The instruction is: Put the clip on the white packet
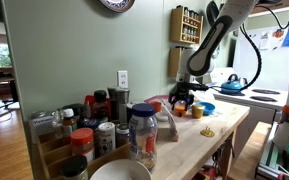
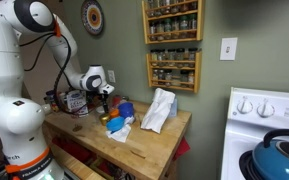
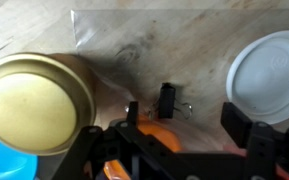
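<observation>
In the wrist view a small black binder clip (image 3: pixel 167 97) with wire handles lies on the wooden counter. My gripper (image 3: pixel 189 120) is open and empty just above it, with the clip between the fingers, nearer the left one. The white packet (image 2: pixel 159 110) stands crumpled on the counter, well away from the gripper (image 2: pixel 104 96); it shows in an exterior view (image 1: pixel 167 121). In that view the gripper (image 1: pixel 184 98) hangs low over the far end of the counter. The clip is too small to make out in both exterior views.
A gold cup (image 3: pixel 34 102) sits close to the left of the clip and a white lid (image 3: pixel 270 65) to its right. Jars and bottles (image 1: pixel 104 125) crowd the counter's near end. A blue bowl (image 1: pixel 206 108) and a stove with a blue kettle (image 2: pixel 280 152) are nearby.
</observation>
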Tool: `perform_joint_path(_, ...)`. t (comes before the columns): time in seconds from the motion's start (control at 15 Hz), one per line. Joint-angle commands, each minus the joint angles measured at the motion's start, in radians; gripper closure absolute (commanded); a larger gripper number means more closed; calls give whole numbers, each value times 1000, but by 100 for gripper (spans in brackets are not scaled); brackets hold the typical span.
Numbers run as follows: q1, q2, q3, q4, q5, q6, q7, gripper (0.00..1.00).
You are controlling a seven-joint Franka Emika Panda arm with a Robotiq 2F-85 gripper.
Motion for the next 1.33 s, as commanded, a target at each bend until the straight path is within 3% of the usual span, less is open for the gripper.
perform_joint_path(0.0,26,16,-30,2,-15,19,34,17)
perform_joint_path(0.53,37,18,-37,6,-19,8,39,24)
perform_joint_path(1.27,51,8,-54,3,-45,0,74,45)
